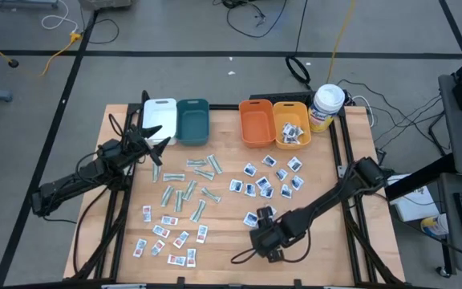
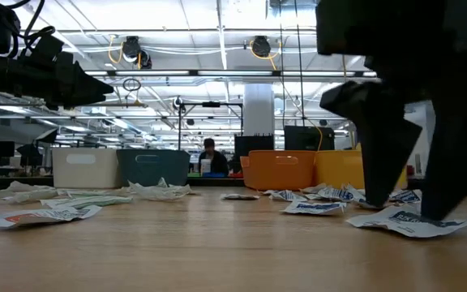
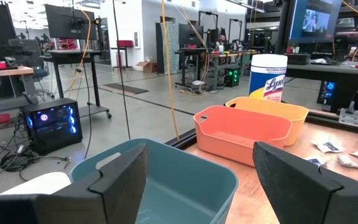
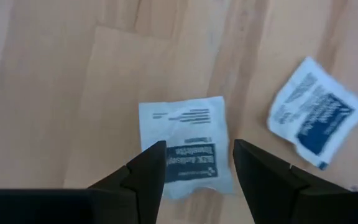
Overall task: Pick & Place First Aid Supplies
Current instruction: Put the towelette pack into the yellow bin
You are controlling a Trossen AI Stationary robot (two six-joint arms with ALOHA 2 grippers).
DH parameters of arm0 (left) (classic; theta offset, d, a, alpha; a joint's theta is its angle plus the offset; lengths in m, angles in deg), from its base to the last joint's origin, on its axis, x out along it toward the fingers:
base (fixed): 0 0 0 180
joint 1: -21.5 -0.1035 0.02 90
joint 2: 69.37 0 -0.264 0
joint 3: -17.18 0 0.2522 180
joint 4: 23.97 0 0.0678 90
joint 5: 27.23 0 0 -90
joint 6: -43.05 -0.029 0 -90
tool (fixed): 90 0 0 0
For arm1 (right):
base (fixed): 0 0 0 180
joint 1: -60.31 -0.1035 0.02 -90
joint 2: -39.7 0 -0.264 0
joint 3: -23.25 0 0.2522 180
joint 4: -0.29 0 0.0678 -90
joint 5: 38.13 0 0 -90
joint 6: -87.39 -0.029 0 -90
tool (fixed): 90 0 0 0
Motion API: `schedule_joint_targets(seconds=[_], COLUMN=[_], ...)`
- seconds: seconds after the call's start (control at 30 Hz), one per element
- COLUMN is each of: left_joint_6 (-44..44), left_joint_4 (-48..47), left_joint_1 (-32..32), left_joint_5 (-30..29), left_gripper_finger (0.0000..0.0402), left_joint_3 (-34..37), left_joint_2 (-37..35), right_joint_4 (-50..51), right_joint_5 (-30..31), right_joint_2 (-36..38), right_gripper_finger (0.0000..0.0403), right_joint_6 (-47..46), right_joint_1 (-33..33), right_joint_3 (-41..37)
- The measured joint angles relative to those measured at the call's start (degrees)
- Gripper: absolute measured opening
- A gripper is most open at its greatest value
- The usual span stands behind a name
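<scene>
First aid supplies lie scattered flat on the wooden table: white packets with blue print (image 1: 273,177) at the right, pale-green strips (image 1: 189,186) in the middle, and small red-printed packets (image 1: 167,238) at the near left. My right gripper (image 1: 263,218) is open near the table's front. It points steeply down over one blue-printed packet (image 4: 185,146), with a finger over each side of the packet's end. A second such packet (image 4: 319,121) lies beside it. My left gripper (image 1: 152,138) hangs open and level at the front of the white bin, touching nothing. My right gripper comes at the blue-printed packet from above, slanting down. Its open fingers (image 4: 145,177) stand over the packet's printed end (image 4: 191,163). The packet lies flat on the table. Whether the fingertips touch it, I cannot tell.
Along the far edge stand a white bin (image 1: 160,115), a teal bin (image 1: 192,120), an orange bin (image 1: 255,122) and a yellow bin (image 1: 292,119) holding several packets. A white canister (image 1: 327,106) stands at the far right. Bare wood lies around the right gripper.
</scene>
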Motion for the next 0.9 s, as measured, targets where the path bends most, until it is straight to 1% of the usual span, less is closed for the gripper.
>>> schedule_joint_targets(seconds=[0.1,0.17,0.27,0.33,0.4,0.47,0.67,0.7,0.9], left_joint_6=[0.0,0.01,0.01,0.0,0.01,-0.01,0.0,0.0,0.0], left_joint_4=[0.0,0.0,0.0,0.0,0.0,0.0,0.0,0.0,0.0], left_joint_1=[-0.02,0.0,-0.02,-0.02,-0.02,-0.02,-0.02,-0.02,-0.02], left_joint_5=[0.0,0.0,0.0,0.0,0.0,0.0,0.0,0.0,0.0], left_gripper_finger=[0.0296,0.0296,0.0296,0.0296,0.0296,0.0296,0.0296,0.0296,0.0296], left_joint_3=[0.0,0.0,0.01,0.0,0.0,0.0,-0.01,-0.01,0.0], left_joint_2=[0.0,-0.01,0.0,0.01,0.01,-0.01,0.0,-0.01,0.0], right_joint_4=[-0.15,-0.33,-0.4,-0.48,-0.62,-0.7,-0.69,-0.64,0.38], right_joint_5=[-0.47,-2.31,-3.45,-4.27,-4.7,-4.72,-4.9,-4.9,-4.49], right_joint_2=[-0.55,-0.96,-1.12,-1.14,-1.14,-1.14,-1.18,-1.18,0.86], right_gripper_finger=[0.018,0.018,0.0179,0.0172,0.0154,0.0126,0.0018,0.0012,0.0012], right_joint_6=[-0.99,-1.44,-1.38,-1.11,-0.72,0.19,1.62,1.83,4.28], right_joint_1=[0.07,0.49,0.57,0.61,0.76,0.74,0.84,0.9,1.92], right_joint_3=[0.01,0.06,0.1,0.1,0.1,0.1,0.1,0.1,-0.07])
